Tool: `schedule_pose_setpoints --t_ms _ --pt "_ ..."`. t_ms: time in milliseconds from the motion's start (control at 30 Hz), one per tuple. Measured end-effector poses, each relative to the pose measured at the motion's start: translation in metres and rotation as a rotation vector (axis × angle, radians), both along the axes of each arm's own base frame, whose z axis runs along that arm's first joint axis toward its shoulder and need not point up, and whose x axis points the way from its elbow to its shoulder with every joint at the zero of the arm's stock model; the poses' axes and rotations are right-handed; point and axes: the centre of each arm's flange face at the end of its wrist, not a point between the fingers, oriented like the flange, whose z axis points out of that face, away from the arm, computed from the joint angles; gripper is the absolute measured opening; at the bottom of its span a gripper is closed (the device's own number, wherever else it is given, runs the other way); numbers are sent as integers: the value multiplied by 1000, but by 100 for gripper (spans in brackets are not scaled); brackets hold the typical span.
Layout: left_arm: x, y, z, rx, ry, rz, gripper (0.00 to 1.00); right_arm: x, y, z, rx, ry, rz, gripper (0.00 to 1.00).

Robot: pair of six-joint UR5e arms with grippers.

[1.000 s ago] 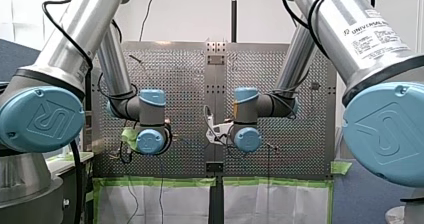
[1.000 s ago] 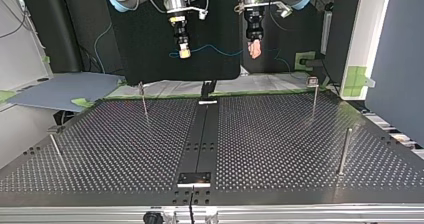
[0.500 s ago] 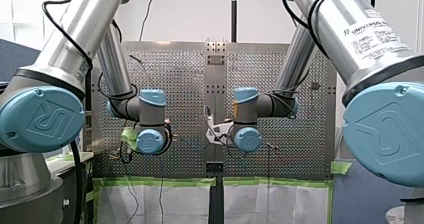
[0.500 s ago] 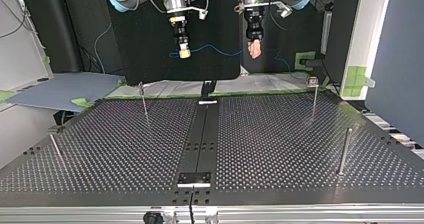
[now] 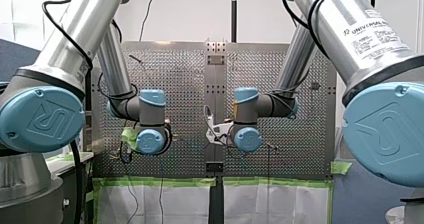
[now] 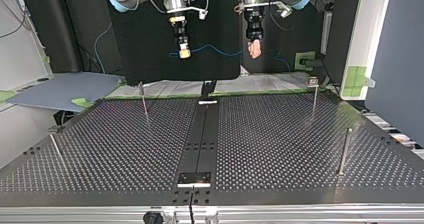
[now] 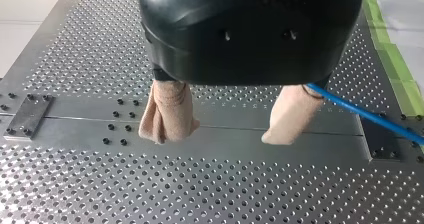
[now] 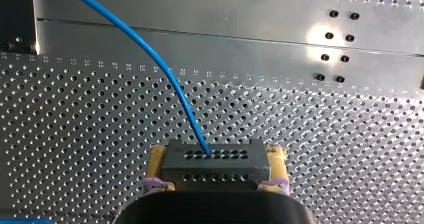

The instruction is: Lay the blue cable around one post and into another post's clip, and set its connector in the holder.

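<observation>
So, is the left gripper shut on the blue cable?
No, the left gripper has its fingers apart, and the blue cable passes beside one finger.

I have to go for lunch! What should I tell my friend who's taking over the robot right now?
Right claw: shut on the connector, with the blue cable running out of it.
Left claw: open, nothing between its pads; the cable passes close beside one.
Both claws hang above the table.
Done: connector gripped.
Left: everything else; no post wrapped or clipped, connector not yet set down.
</observation>
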Motion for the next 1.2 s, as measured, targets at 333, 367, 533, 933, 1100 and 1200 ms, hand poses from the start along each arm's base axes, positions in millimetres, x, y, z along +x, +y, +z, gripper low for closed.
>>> schedule_pose_setpoints --t_ms 333,367,533,933,1100,1200 --pt "0 0 0 0 0 0 100 0 0 0 0 0 0 0" --pt "0 0 0 0 0 0 100 0 0 0 0 0 0 0" --pt "0 0 0 0 0 0 100 0 0 0 0 0 0 0" --pt "0 0 0 0 0 0 100 0 0 0 0 0 0 0" --pt "0 -2 -2 4 4 -8 100 0 0 0 1 2 0 0" --pt "0 -3 -9 16 20 -20 100 0 1 -7 13 21 1 0"
